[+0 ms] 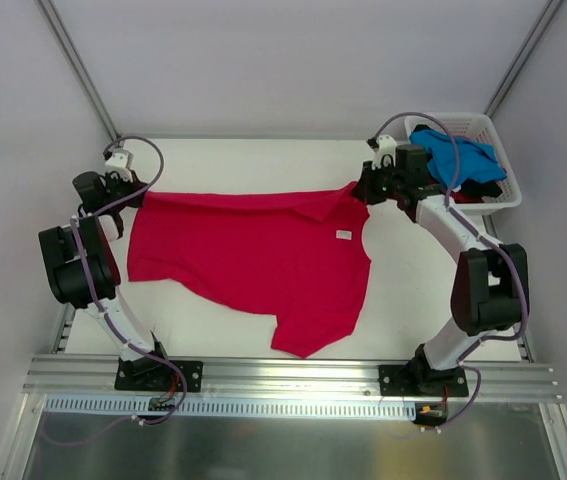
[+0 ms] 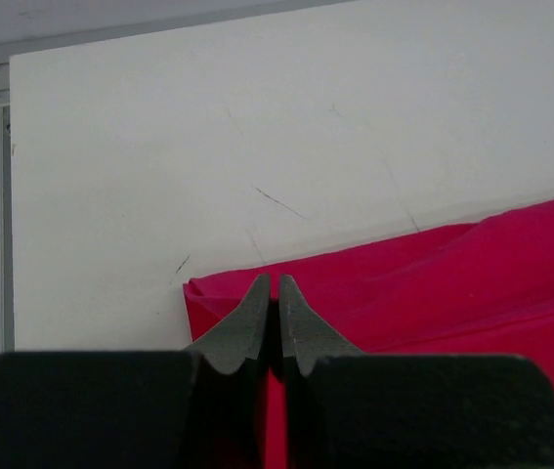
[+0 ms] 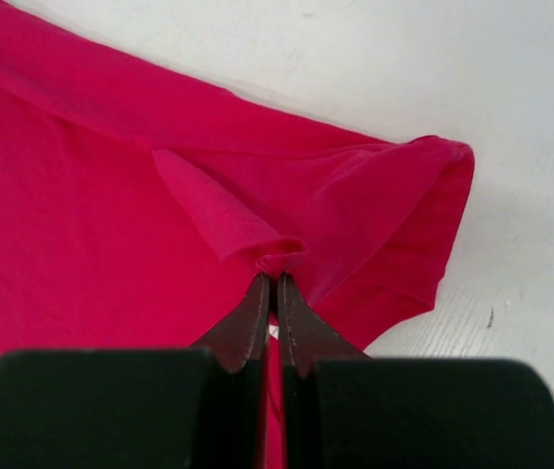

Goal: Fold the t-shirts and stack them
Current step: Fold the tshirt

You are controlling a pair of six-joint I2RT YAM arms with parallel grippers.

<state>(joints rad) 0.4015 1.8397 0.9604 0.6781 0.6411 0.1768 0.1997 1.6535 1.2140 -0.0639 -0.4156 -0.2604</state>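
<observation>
A crimson-red t-shirt (image 1: pixel 253 250) lies spread across the white table, its far edge stretched between my two grippers. My left gripper (image 1: pixel 128 196) is shut on the shirt's far left corner; in the left wrist view its closed tips (image 2: pixel 275 285) sit on the red cloth (image 2: pixel 452 283). My right gripper (image 1: pixel 361 190) is shut on a pinched fold at the far right, where a small bunch of cloth (image 3: pixel 278 256) pokes out past the tips (image 3: pixel 277 280). A bright blue t-shirt (image 1: pixel 458 158) lies in the basket on top of darker cloth (image 1: pixel 483 187).
The white slatted basket (image 1: pixel 483 125) stands at the back right corner, close behind the right arm. A white label (image 1: pixel 344 235) shows on the red shirt. Grey walls close in the table on three sides, and a metal rail (image 1: pixel 283 375) runs along the near edge.
</observation>
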